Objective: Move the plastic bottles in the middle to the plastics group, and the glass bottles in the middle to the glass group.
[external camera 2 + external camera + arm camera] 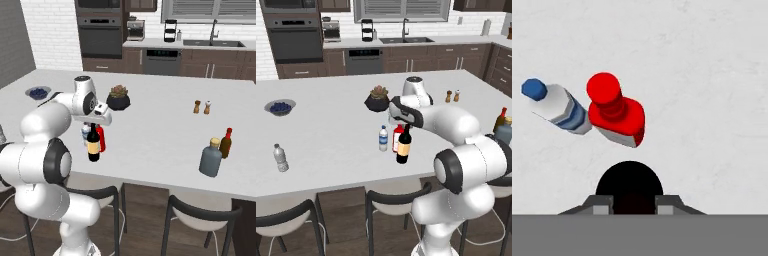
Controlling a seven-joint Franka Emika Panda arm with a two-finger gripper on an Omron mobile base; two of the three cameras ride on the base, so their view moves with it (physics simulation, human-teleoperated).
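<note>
- The two-finger gripper (631, 204) is closed down narrow on the top of the tall dark wine bottle with a tan label (403, 147); in the hand view one grey finger pad (601, 205) sits against each side of the bottle's round dark top (629, 182)
- The bottle stands upright on the white island counter (331, 135), its base on the surface
- In the left base view the white forearm covers the fingers and the bottle's top; in the right base view the hand likewise hides where finger meets neck, so the contact itself reads from the hand view alone
- The bottle's label and body are hidden in the hand view, seen end-on from above
- The short flat red bottle with a white label (618, 117) stands just beyond the gripper, close beside the wine bottle; whether they touch I cannot tell
- The small clear water bottle with a blue label (383, 138) stands next to the red one, to its left in the left base view
- The clear water bottle with a greyish label (280, 157) stands well apart, far left near the front edge
- The amber-brown bottle with a red cap (226, 142) and the squat grey-blue jug with a tan top (211, 158) stand together far right, well apart from the gripper
</note>
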